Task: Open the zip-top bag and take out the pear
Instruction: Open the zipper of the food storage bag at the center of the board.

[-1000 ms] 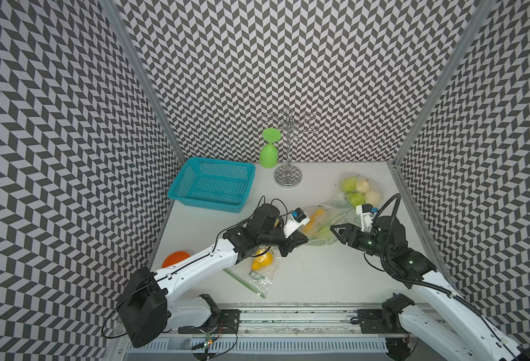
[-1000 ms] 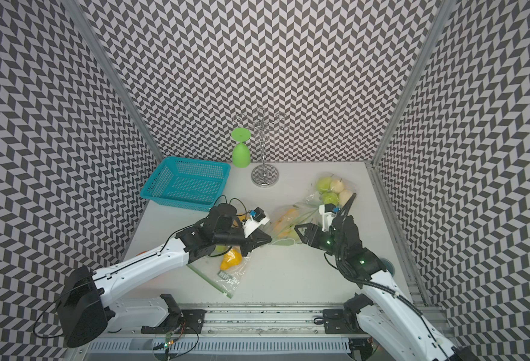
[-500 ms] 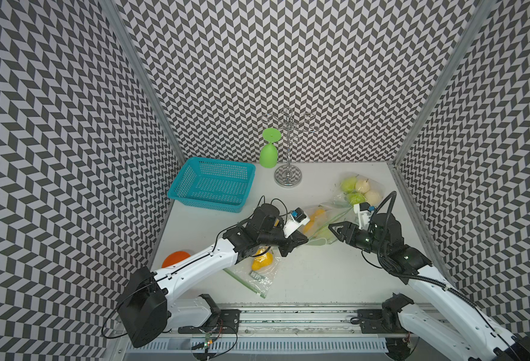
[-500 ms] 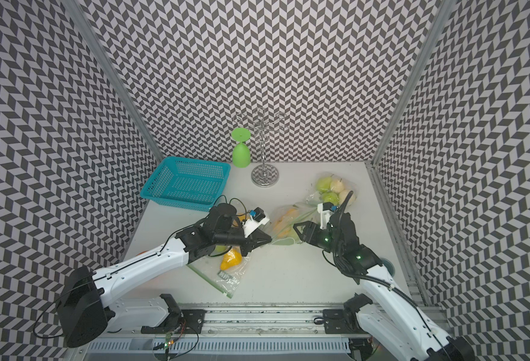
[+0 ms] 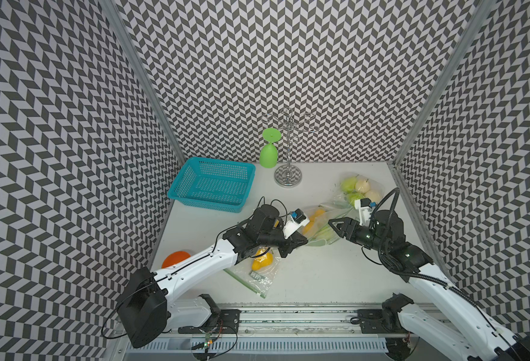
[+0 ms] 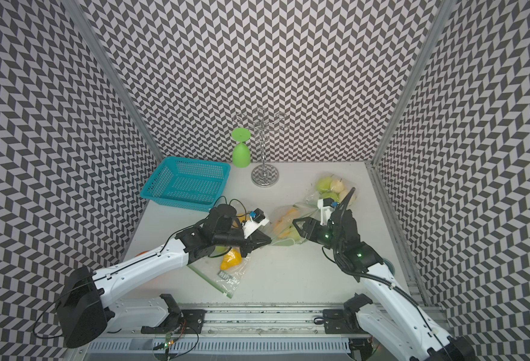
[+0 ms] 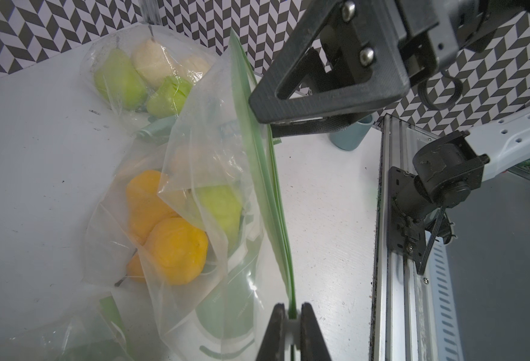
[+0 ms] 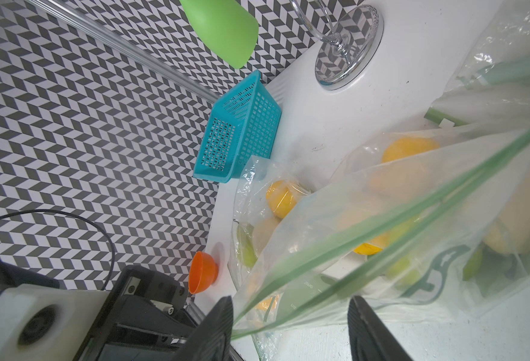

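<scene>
Seen from my remote station: my left end effector, pinched closed, meets the near corner of the zip-top bag in the middle of the white surface, while my right end effector hovers at the bag's opposite side. Yellow pears show through the plastic. A second bag lies beneath my left arm, and a third bag sits at far right. A teal basket, green goblet and metal stand line the back.

White arms, black joints, black triangular hands, looped cables

Left claw nearer the bag.
</scene>
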